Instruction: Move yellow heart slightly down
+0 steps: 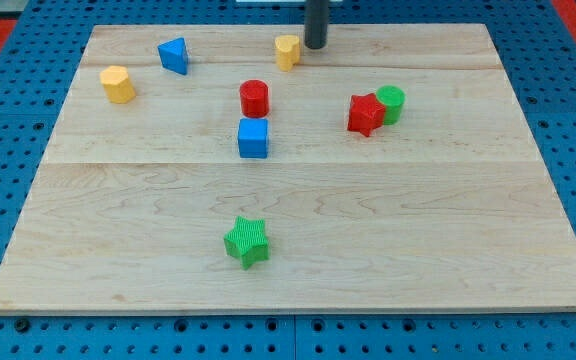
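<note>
The yellow heart point(287, 51) lies near the board's top edge, in the middle. My tip point(315, 45) stands just to the right of it, very close, with only a thin gap or light contact; I cannot tell which. The dark rod comes down from the view's top. A red cylinder point(255, 98) lies below and left of the heart, and a blue cube point(253, 138) lies below that.
A blue triangle point(174, 55) and a yellow hexagon point(118, 84) lie at the upper left. A red star point(365, 114) touches a green cylinder point(391, 104) at the right. A green star point(247, 241) lies near the bottom. The wooden board point(448, 230) rests on a blue perforated table.
</note>
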Available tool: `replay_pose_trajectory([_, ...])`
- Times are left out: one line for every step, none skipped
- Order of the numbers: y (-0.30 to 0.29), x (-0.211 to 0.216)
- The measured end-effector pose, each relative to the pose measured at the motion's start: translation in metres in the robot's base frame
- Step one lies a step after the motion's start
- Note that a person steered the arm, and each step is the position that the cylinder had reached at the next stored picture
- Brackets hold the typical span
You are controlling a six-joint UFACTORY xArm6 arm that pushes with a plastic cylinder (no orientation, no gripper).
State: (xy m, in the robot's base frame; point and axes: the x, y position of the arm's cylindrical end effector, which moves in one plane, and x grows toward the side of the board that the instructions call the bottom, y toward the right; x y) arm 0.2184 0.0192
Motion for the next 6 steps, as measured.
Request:
replay_pose_trajectory([-0.012,-0.006])
replay_pose_trajectory([-0.013,0.012])
replay_pose_trajectory([-0.014,0.021])
replay_pose_trajectory([0.02,0.047])
replay_pose_trajectory([0.08,0.065])
replay_pose_trajectory([0.115,0.105])
